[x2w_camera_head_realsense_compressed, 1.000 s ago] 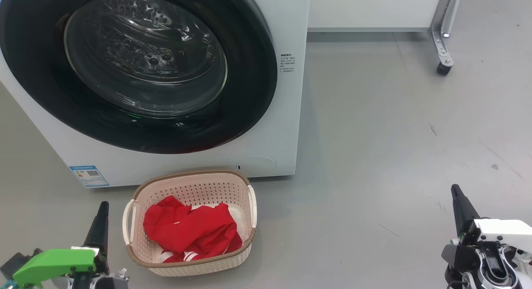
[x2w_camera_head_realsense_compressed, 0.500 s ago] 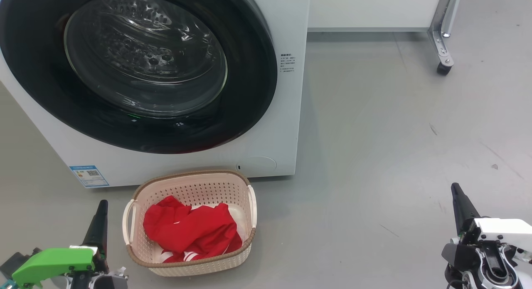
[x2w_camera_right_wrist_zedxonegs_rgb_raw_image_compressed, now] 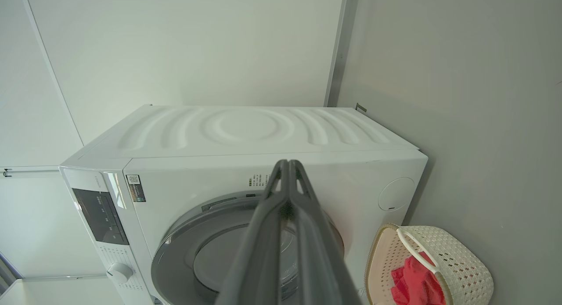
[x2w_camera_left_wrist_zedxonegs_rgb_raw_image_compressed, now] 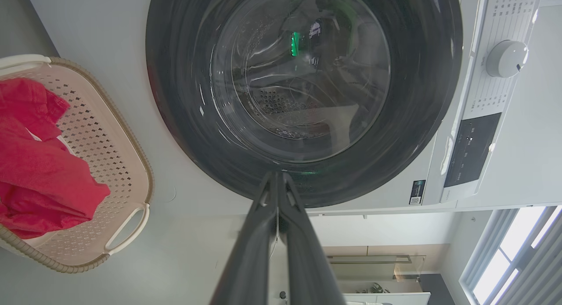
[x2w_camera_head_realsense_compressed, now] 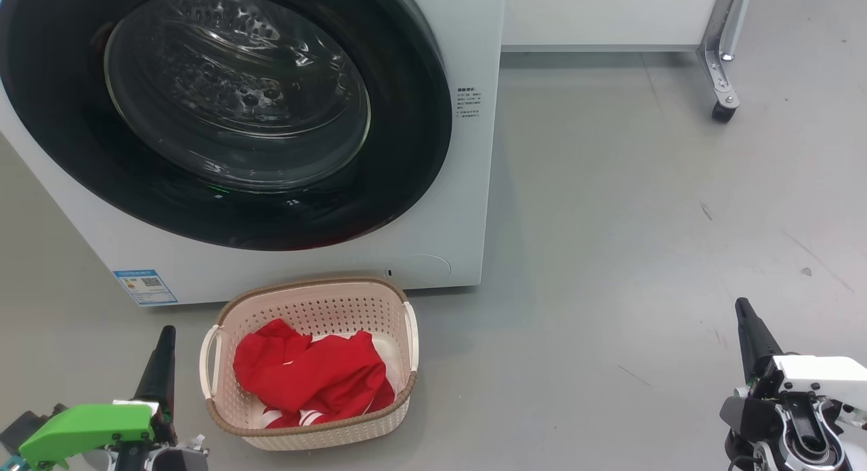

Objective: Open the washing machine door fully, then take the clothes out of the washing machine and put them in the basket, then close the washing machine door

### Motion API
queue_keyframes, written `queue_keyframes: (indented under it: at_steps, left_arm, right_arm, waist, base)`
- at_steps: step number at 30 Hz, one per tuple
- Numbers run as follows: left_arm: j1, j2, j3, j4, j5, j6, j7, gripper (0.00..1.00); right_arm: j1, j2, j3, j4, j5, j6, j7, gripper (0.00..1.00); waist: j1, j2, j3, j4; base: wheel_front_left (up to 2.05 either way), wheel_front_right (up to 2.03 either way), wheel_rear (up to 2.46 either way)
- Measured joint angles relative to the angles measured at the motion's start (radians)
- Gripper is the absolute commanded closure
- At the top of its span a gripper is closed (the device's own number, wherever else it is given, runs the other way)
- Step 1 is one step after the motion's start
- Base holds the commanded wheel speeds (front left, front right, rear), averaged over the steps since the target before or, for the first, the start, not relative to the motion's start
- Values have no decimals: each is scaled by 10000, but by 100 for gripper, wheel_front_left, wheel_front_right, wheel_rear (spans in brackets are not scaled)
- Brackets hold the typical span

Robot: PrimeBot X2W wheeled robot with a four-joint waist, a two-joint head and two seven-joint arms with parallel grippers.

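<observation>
The washing machine (x2w_camera_head_realsense_compressed: 467,186) stands at the upper left, and its black-rimmed door (x2w_camera_head_realsense_compressed: 406,139) lies shut flat against its front, also seen in the left wrist view (x2w_camera_left_wrist_zedxonegs_rgb_raw_image_compressed: 421,90). In front of it on the floor sits the cream basket (x2w_camera_head_realsense_compressed: 311,301) with the red clothes (x2w_camera_head_realsense_compressed: 308,379) inside. My left gripper (x2w_camera_head_realsense_compressed: 166,335) rests low at the basket's left, shut and empty, fingertips pressed together (x2w_camera_left_wrist_zedxonegs_rgb_raw_image_compressed: 277,175). At the lower right, far from the basket, my right gripper (x2w_camera_head_realsense_compressed: 742,307) is shut and empty too (x2w_camera_right_wrist_zedxonegs_rgb_raw_image_compressed: 287,163). From the right wrist I see the basket (x2w_camera_right_wrist_zedxonegs_rgb_raw_image_compressed: 461,256) and the clothes (x2w_camera_right_wrist_zedxonegs_rgb_raw_image_compressed: 412,283).
Grey floor (x2w_camera_head_realsense_compressed: 643,220) spreads wide to the right of the machine. A white panel on a metal caster leg (x2w_camera_head_realsense_compressed: 723,85) stands at the back right. A blue label (x2w_camera_head_realsense_compressed: 145,287) marks the machine's base.
</observation>
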Motion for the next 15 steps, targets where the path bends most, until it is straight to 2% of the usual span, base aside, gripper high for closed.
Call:
queue_keyframes:
  at_steps: [15]
  left_arm:
    - [-3,0,12,2,0,0,0,100]
  right_arm:
    - [0,0,-4,-2,0,0,0,100]
  waist:
    - [0,0,0,0]
  base:
    - [0,0,0]
